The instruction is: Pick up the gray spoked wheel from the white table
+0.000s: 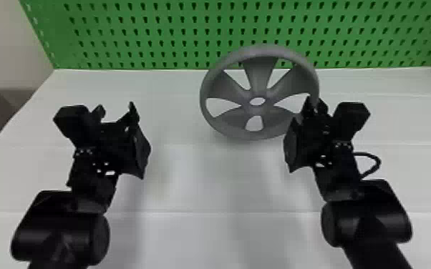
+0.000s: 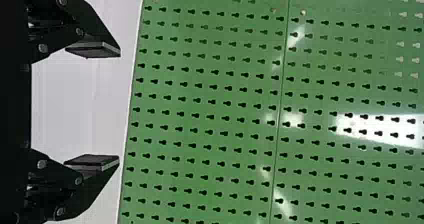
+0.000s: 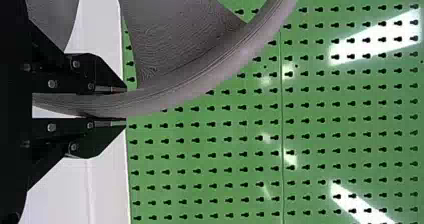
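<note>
- Gray spoked wheel (image 1: 259, 78): seen in the head view right of the middle, above the far part of the white surface (image 1: 175, 107) and in front of the green pegboard (image 1: 154, 37). It is tilted up, with its open face toward the head camera. Five broad spokes run from a small round hub hole out to the rim. Whether its lowest edge touches the surface, I cannot tell.
- Right gripper (image 1: 315, 102): at the wheel's right-hand side, its jaws closed on the rim. In the right wrist view (image 3: 125, 104) the curved rim runs between them, one jaw inside the ring and the other outside, with part of a spoke showing next to the inner one.
- Left gripper (image 1: 115, 107): over the left half of the surface, well apart from the wheel. Its jaws stand wide open with nothing between them, as the left wrist view shows too (image 2: 119, 105).
- Pegboard: upright along the far edge of the surface, covered in rows of keyhole-shaped slots. Bright reflections lie on it in both wrist views.
- Black cable (image 1: 378, 162): looped out beside the right arm, just behind its gripper.
- Pale wall (image 1: 0, 43): at the far left, beside the pegboard.
</note>
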